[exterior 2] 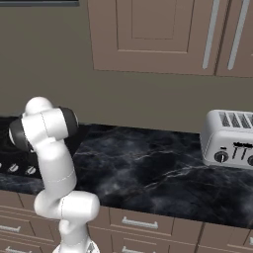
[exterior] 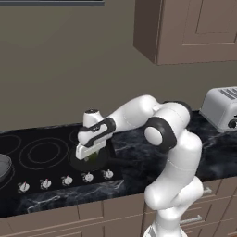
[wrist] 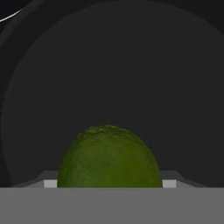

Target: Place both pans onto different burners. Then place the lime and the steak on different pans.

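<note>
At the far left the silvery pan (exterior: 3,167) sits on the cooktop (exterior: 41,152) at the picture's edge, seemingly on a burner already; further right the gripper (exterior: 90,156) hangs low over the black pan (exterior: 102,159), with the lime (wrist: 109,157) between its jaws just above the pan floor, presumably for a gentle release; whether the fingers clamp it or stand slack, I cannot tell; right again, the toaster (exterior 2: 230,139) carries no legible writing.

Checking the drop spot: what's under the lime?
The black pan lies beneath the lime, on the cooktop. The lime covers whether it touches the pan floor.
</note>
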